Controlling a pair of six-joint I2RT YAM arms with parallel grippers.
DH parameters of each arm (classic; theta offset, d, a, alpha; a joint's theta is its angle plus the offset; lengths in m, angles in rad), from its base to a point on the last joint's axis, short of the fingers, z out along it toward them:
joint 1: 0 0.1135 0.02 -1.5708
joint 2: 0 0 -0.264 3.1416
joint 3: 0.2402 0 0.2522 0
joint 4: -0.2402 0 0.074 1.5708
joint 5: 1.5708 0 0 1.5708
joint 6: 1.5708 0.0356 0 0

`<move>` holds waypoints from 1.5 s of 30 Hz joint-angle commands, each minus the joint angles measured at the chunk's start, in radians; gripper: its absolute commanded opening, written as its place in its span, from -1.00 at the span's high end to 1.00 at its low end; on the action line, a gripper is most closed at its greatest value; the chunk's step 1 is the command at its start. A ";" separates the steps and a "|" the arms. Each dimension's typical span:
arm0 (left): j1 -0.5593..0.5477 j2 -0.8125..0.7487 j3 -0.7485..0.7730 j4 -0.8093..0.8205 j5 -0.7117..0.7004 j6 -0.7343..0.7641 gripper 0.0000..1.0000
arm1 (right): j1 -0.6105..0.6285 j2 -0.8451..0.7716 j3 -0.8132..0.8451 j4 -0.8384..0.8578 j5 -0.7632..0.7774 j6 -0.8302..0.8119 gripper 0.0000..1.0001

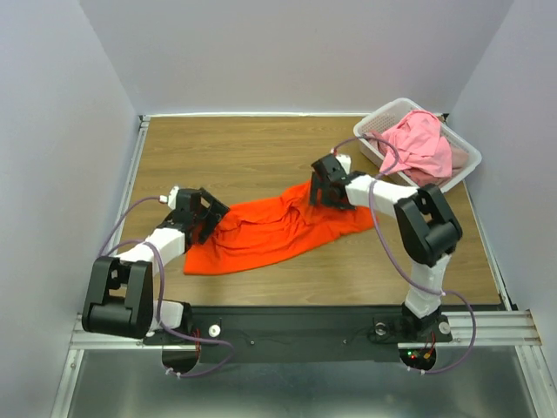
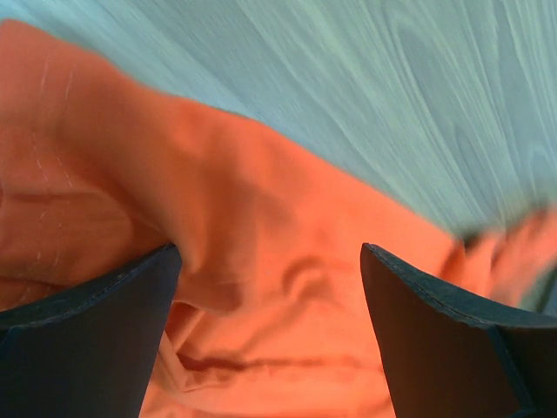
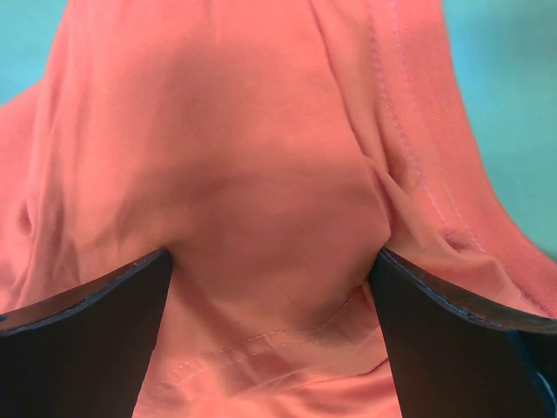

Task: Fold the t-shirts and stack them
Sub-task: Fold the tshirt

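The bright orange t-shirt [image 1: 278,231] lies crumpled and stretched out across the middle of the table. My left gripper [image 1: 216,218] is down at its left end. In the left wrist view this gripper [image 2: 268,261] is open, with wrinkled orange cloth [image 2: 261,209] between its dark fingers [image 2: 87,331]. My right gripper [image 1: 322,192] is down on the shirt's upper right part. In the right wrist view it [image 3: 271,261] is open wide, and a hump of orange cloth [image 3: 261,174] with a stitched hem bulges between its fingers [image 3: 452,348]. The light pink t-shirt [image 1: 419,144] lies heaped in the basket.
The white lattice basket [image 1: 383,117] stands at the table's back right corner, close behind the right arm. Bare wooden tabletop [image 1: 226,157] lies behind the orange shirt and in front of it. Grey walls close in the left, back and right sides.
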 commanded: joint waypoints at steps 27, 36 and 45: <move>-0.854 0.054 -0.014 -0.087 0.044 -0.544 -0.97 | -0.090 0.856 1.256 0.124 -0.550 -0.381 -1.00; -0.868 -0.197 0.135 -0.463 -0.194 -0.510 -0.97 | -0.090 0.489 1.121 0.120 -0.530 -0.412 -1.00; -0.871 -0.335 -0.012 -0.579 -0.162 -0.510 -0.97 | -0.088 -0.172 0.319 0.104 -0.437 -0.237 -1.00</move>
